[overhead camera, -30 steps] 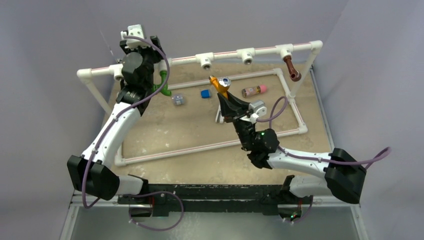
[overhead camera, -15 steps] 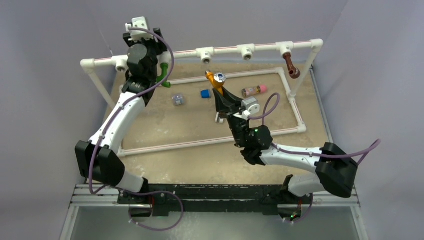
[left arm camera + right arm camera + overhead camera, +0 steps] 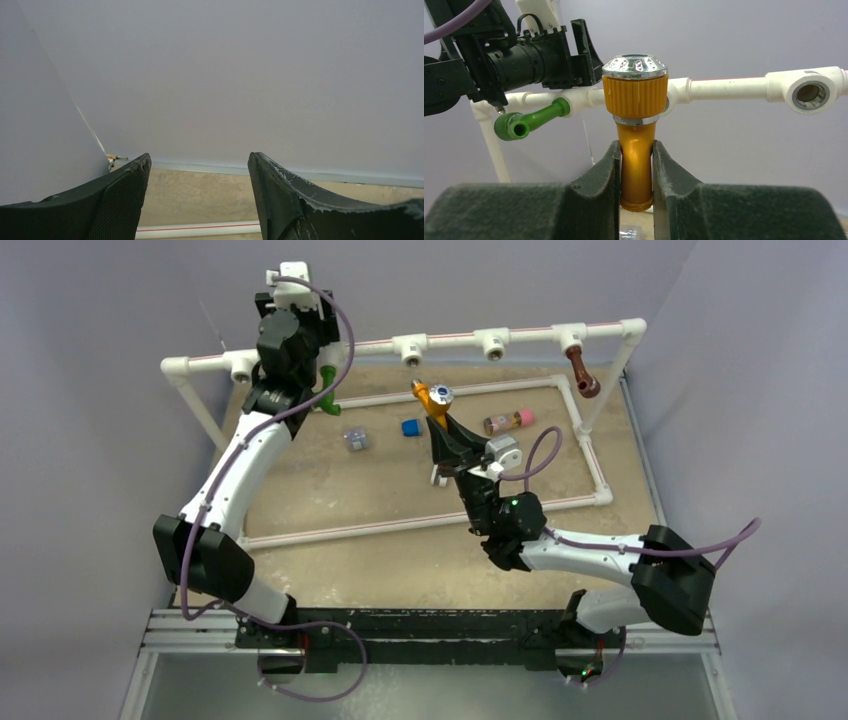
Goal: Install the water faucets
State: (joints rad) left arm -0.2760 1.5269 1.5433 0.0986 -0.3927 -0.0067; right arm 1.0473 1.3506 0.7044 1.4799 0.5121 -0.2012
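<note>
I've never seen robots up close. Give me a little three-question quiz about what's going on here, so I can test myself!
1. True or false: the left tool is holding a faucet.
2. Which faucet does the right tool grip? A green, B orange, C dark brown.
3. Short answer: what colour is the faucet hanging near the right end of the white pipe?
Key: 1 false, it is open and empty; 2 B, the orange faucet; 3 the dark brown faucet.
</note>
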